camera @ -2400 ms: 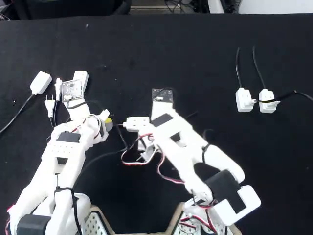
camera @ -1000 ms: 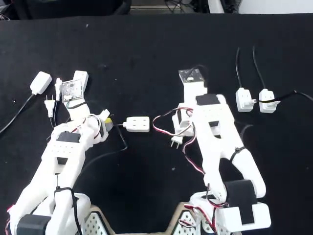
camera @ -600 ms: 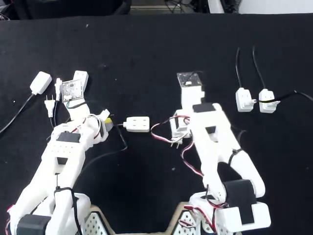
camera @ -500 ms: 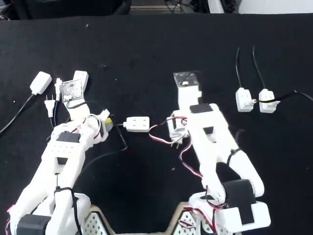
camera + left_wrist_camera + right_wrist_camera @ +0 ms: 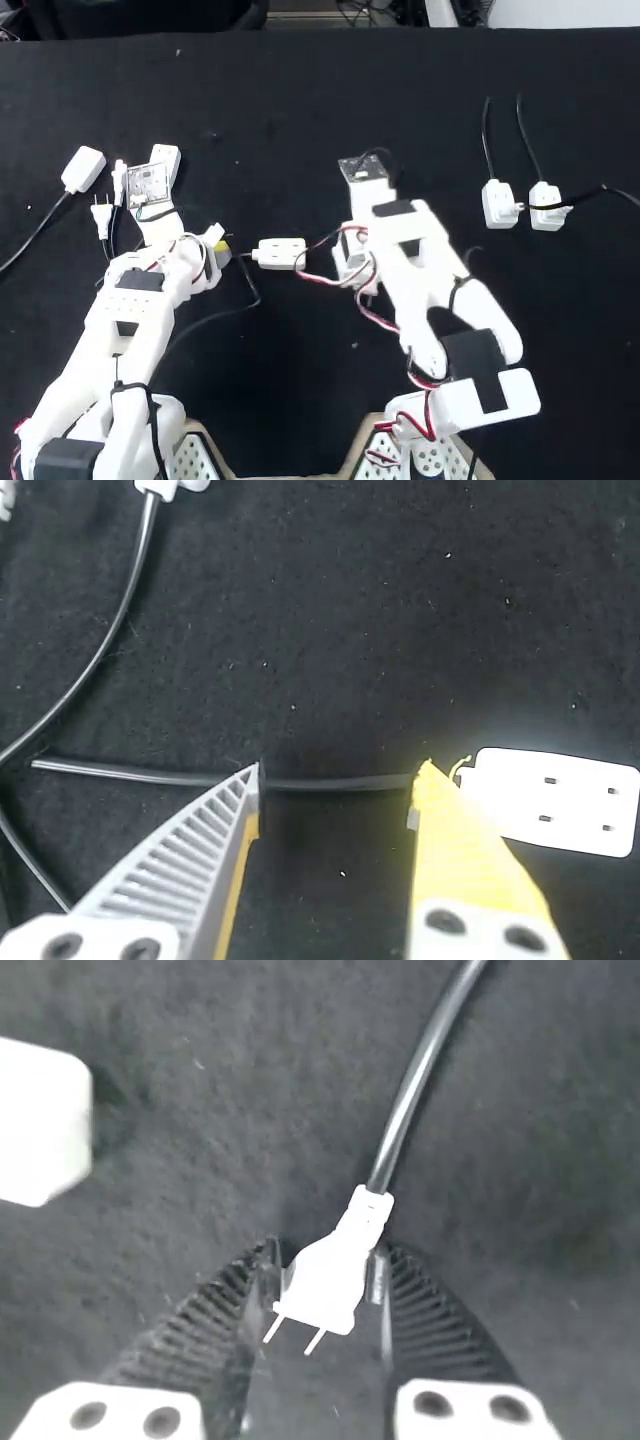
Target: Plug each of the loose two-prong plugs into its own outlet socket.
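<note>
Plug status: two-prong plug (image 5: pixel 330 1285) lies, not yet pinched, between the closing jaws of the right gripper (image 5: pixel 325 1260). Its prongs appear to point back along the fingers, not out past the tips, and the plug cord (image 5: pixel 420 1070) trails away beyond them. Left gripper (image 5: pixel 340 775) has its jaws wide, straddling the socket cord (image 5: pixel 120 772). The outlet socket (image 5: pixel 555 800) lies just beside the yellow finger, ungripped, with its slots facing up. On the table (image 5: pixel 300 90) the socket (image 5: pixel 281 253) lies near the middle and the right gripper (image 5: pixel 352 268) is just to its right; whether the plug is lifted or resting, cannot tell.

Risks, judged:
1. Prong direction looks wrong for slots that face up, so a push made without reorienting would meet the casing.
2. The grip will be on a slim body, so an off-axis press could pivot the plug in the jaws or let it slip.
3. The socket is loose. If the left jaws close where they are, they take only the cord, and the block can skid or tip under load.
4. The plug cord can drag and twist the plug.
5. The right arm's red and white leads (image 5: pixel 330 280) hang near the socket and could snag.
</note>
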